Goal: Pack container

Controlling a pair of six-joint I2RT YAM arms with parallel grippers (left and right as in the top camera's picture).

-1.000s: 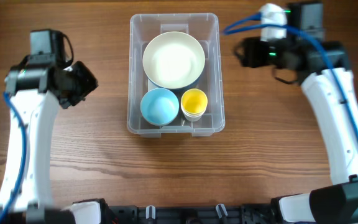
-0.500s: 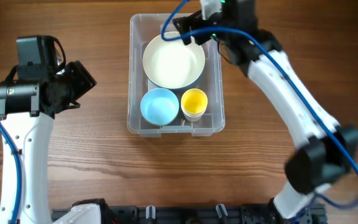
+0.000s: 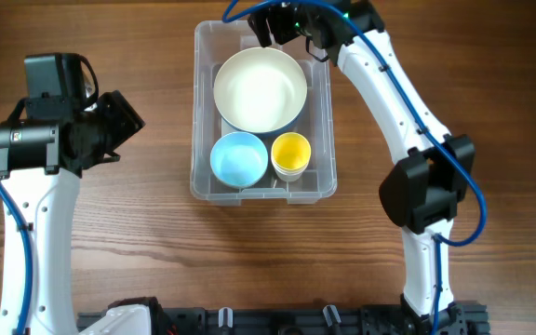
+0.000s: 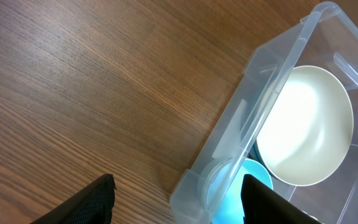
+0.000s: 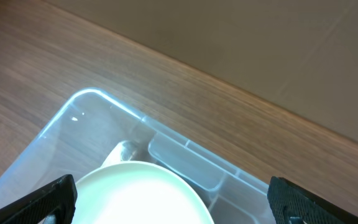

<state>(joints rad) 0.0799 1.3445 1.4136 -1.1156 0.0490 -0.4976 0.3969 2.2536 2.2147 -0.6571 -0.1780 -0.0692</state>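
Your container sits mid-tabletop between the two arms, open side up. Its long axis runs from the far edge toward the robot's base. Inside, a white bowl fills the far half. A blue bowl and a yellow cup stand side by side at the near end, blue on the left. Your left pincer hovers beside the container's left wall, partly open and empty. Your right pincer hangs above the far rim, spread wide, holding nothing.
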